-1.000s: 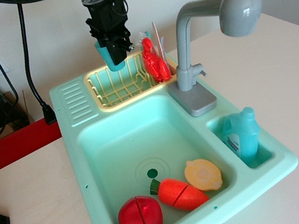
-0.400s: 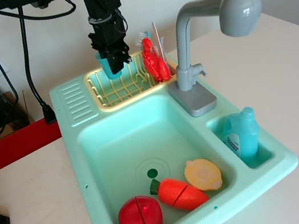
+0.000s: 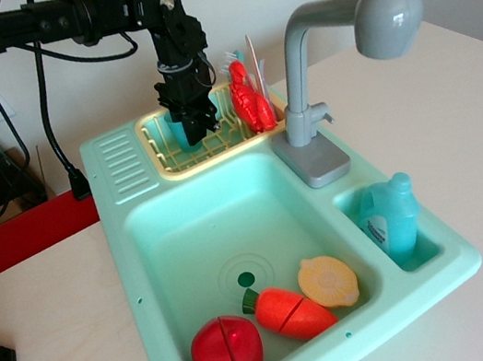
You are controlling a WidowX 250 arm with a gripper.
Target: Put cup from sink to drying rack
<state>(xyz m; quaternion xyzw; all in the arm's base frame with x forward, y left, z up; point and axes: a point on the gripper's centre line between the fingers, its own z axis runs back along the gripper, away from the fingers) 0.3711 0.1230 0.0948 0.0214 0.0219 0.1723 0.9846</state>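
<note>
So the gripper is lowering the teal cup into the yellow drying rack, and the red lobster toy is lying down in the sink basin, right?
Not quite. The red lobster toy stands in the drying rack, not the sink basin, as the observation.image view shows. The gripper does have the teal cup down inside that rack.

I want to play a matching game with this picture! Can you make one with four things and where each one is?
Things:
1. cup
2. soap bottle
3. toy lobster
4. toy lemon

Places:
A. in the small side pocket of the sink
B. in the big basin, near the front
C. held by the gripper, low inside the drying rack
D. at the right end of the drying rack, beside the faucet

Pairs: 1-C, 2-A, 3-D, 4-B
</note>
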